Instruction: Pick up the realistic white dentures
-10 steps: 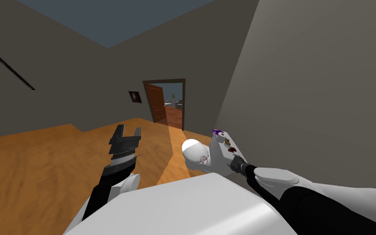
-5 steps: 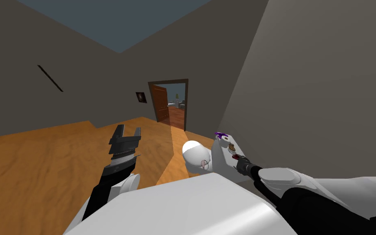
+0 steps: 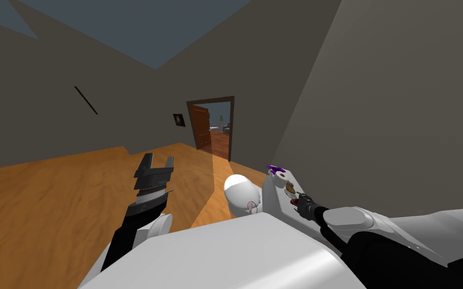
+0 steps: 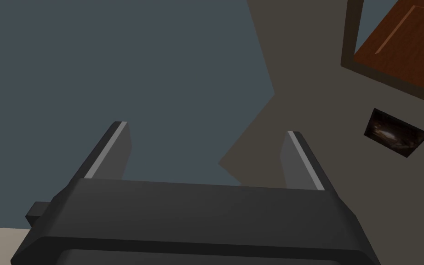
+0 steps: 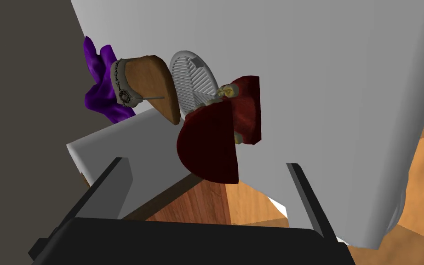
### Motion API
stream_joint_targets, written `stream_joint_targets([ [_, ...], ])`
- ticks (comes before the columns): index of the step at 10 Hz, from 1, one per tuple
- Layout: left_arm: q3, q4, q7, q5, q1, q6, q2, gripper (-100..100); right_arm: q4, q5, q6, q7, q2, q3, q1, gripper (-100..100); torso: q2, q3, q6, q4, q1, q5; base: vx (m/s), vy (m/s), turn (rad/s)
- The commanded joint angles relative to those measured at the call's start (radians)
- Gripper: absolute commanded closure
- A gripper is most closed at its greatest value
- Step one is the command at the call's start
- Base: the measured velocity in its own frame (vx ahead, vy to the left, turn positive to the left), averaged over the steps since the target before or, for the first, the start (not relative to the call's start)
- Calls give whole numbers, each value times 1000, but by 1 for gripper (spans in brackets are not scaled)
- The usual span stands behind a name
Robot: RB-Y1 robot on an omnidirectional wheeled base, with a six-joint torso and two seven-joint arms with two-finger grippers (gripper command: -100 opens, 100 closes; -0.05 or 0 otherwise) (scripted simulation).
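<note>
The dentures (image 5: 215, 133) are dark red with small yellowish-white teeth. They lie on the white toilet tank lid (image 5: 326, 92), beside a ribbed white disc (image 5: 192, 83). My right gripper (image 5: 205, 163) is open, and the near end of the dentures reaches just between its fingertips without touching them. In the head view the dentures (image 3: 294, 201) show as a small red spot right at my right gripper (image 3: 300, 199). My left gripper (image 3: 157, 161) is raised over the floor, open and empty, as its own view (image 4: 206, 131) confirms.
A brown rounded object (image 5: 153, 87) and a purple thing (image 5: 98, 78) lie farther along the lid by the grey wall (image 3: 401, 100). The white toilet bowl (image 3: 238, 190) sits in front of the tank. An open brown door (image 3: 201, 128) stands across the wooden floor (image 3: 49, 200).
My head view has swung, shifting the room rightward. My right gripper has moved in closer to the dentures and is still open. The left arm has not moved.
</note>
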Motion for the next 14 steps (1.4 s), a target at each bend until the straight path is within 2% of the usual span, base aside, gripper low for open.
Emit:
stream_joint_targets([
  [1, 0, 0, 0, 0, 0, 0, 0, 0, 29, 4, -18, 6, 29, 2, -6, -100, 0, 0, 0, 0, 0, 0, 5, 0, 98],
  [4, 0, 0, 0, 0, 0, 0, 0, 0, 78, 10, -49, 16, 76, 6, -15, -100, 1, 1, 0, 0, 2, 1, 2, 7, 81],
  [6, 0, 0, 0, 0, 0, 0, 0, 0, 80, 11, -49, 12, 77, 6, -15, -100, 1, 1, 0, 0, 2, 1, 1, 3, 27],
  [7, 0, 0, 0, 0, 0, 0, 0, 0, 82, 10, -52, 16, 79, 6, -16, 100, 2, 1, 0, 0, 2, 1, 0, 0, 0],
  [11, 0, 0, 0, 0, 0, 0, 0, 0, 82, 11, -51, 17, 78, 6, -16, 100, 2, 1, 1, 1, 2, 0, 0, 0, 0],
  [12, 0, 0, 0, 0, 0, 0, 0, 0, 82, 11, -51, 17, 78, 6, -16, 0, 2, 1, 1, 1, 2, 0, 0, 0, 0],
  [13, 0, 0, 0, 0, 0, 0, 0, 0, 49, 6, -30, 10, 48, 4, -10, 100, 2, 1, 1, 1, 2, 0, -3, -6, -136],
  [14, 0, 0, 0, 0, 0, 0, 0, 0, 39, 5, -24, 8, 38, 3, -8, 100, 3, 2, 2, 1, 2, 0, -3, -5, -116],
])
